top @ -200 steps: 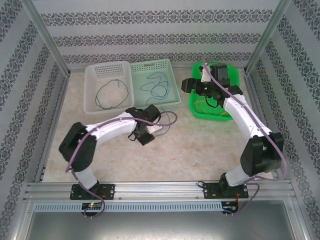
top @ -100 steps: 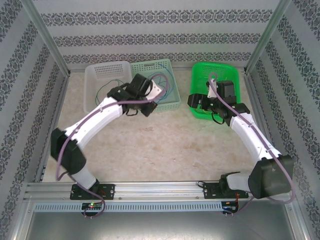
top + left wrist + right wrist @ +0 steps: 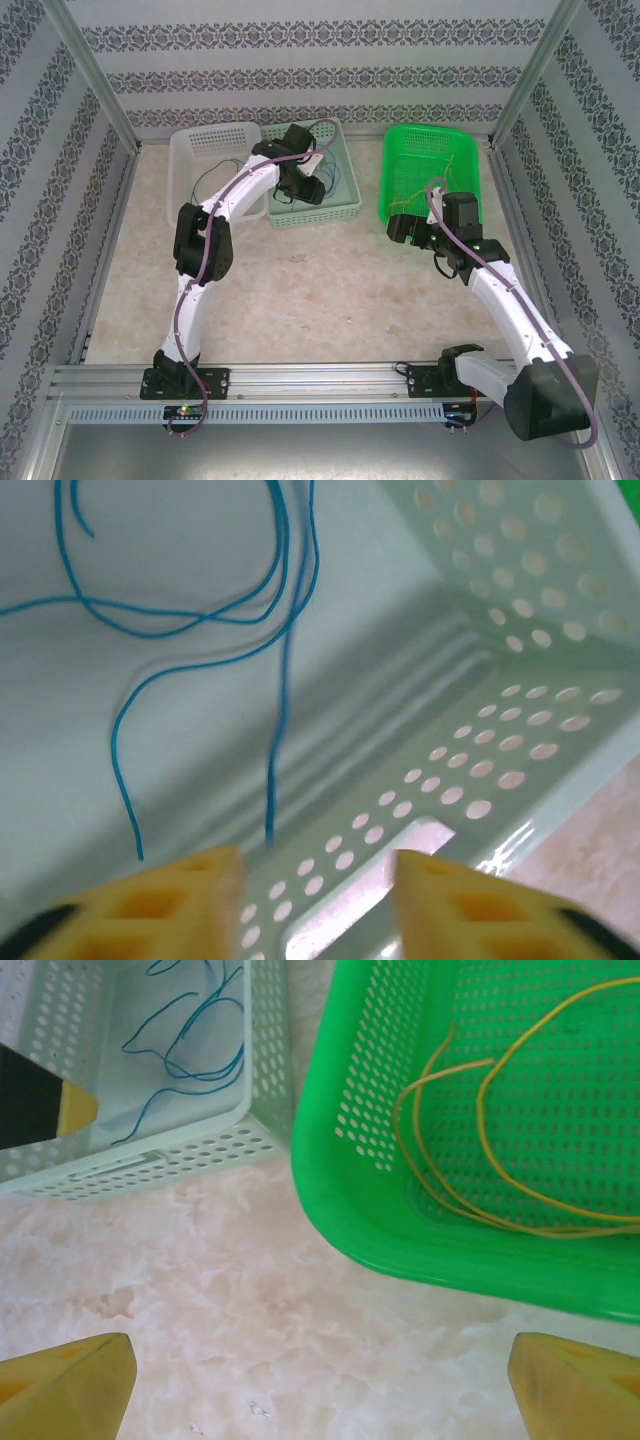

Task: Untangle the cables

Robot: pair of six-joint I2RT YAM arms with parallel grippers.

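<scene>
We see the blue cable (image 3: 283, 680) loose in the pale basket (image 3: 520, 730) at eleven o'clock and the yellow cable (image 3: 479, 1110) in the green basket (image 3: 400, 1250) at one. The left gripper (image 3: 312, 870) hangs over the blue, fingers apart and empty. The right gripper (image 3: 318, 1350) is spread wide at the green basket's six.

left hand (image 3: 318, 900) parted, right hand (image 3: 320, 1385) spread wide

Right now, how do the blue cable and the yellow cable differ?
The blue cable lies in the mint basket; the yellow cable lies in the bright green basket. The blue one makes several crossing loops with loose ends; the yellow one makes fewer, wider curves. Both are thin strands.
</scene>
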